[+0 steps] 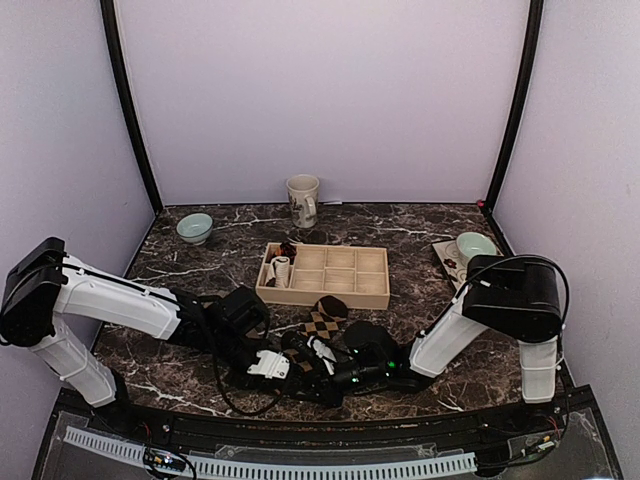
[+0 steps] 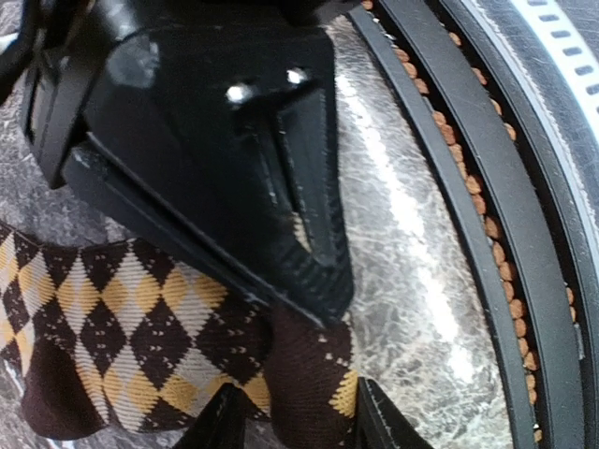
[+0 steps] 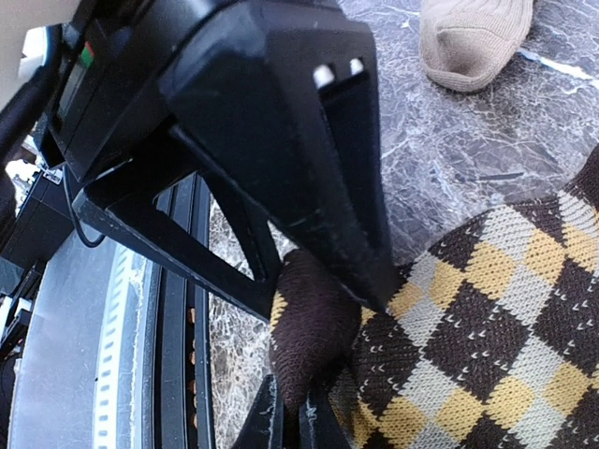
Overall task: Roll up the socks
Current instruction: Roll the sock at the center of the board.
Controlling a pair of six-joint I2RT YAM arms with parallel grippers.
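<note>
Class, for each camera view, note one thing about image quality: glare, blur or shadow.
Top external: soft, even light, sharp, only faint shadows on the table. Left wrist: strong white glare on the marble beside the argyle sock. Right wrist: argyle weave crisp, tan sock slightly softer.

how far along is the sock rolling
Early. The argyle sock does not look rolled yet: it lies mostly flat on the table. In hand: the right gripper pinches its dark brown end and the left gripper straddles the same sock. Left: rolling it, then the tan sock, whose toe lies untouched nearby.
</note>
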